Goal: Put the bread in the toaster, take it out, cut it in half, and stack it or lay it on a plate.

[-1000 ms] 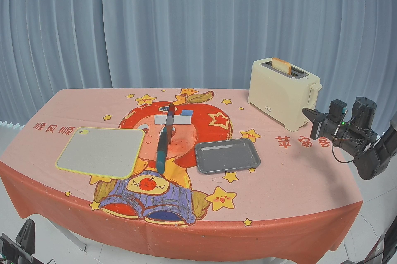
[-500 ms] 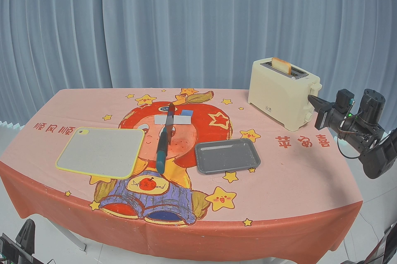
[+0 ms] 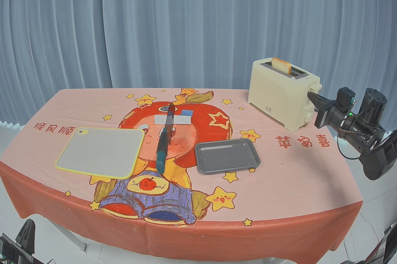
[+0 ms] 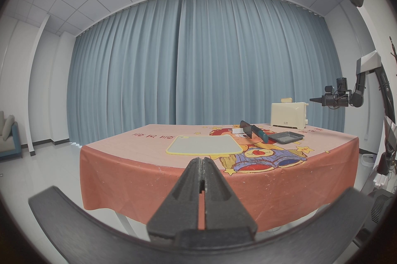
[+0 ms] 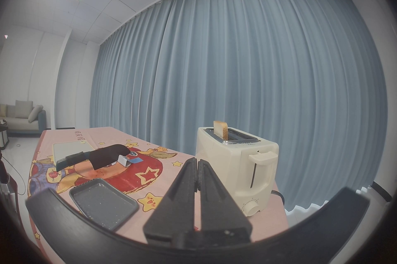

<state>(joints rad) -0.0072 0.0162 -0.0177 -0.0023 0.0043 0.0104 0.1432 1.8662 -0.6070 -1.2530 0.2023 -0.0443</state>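
A slice of bread (image 3: 282,65) stands part way out of the slot of the cream toaster (image 3: 278,96) at the table's back right. My right gripper (image 3: 312,96) is shut and empty, its tip just beside the toaster's side lever (image 3: 316,87). In the right wrist view the shut right gripper (image 5: 197,164) points at the toaster (image 5: 231,161), with the bread (image 5: 221,129) and lever (image 5: 260,157) beyond it. My left gripper (image 4: 202,163) is shut and empty, low and off the table's left front corner.
A yellow-rimmed cutting board (image 3: 101,152) lies front left. A teal-handled knife (image 3: 164,140) leans on a small white and blue block (image 3: 173,119) mid-table. A grey tray (image 3: 227,155) sits to the right of the knife. The tablecloth's front right is bare.
My right gripper has risen and shifted back, from below the toaster's lever to level with it. Nothing on the table has moved.
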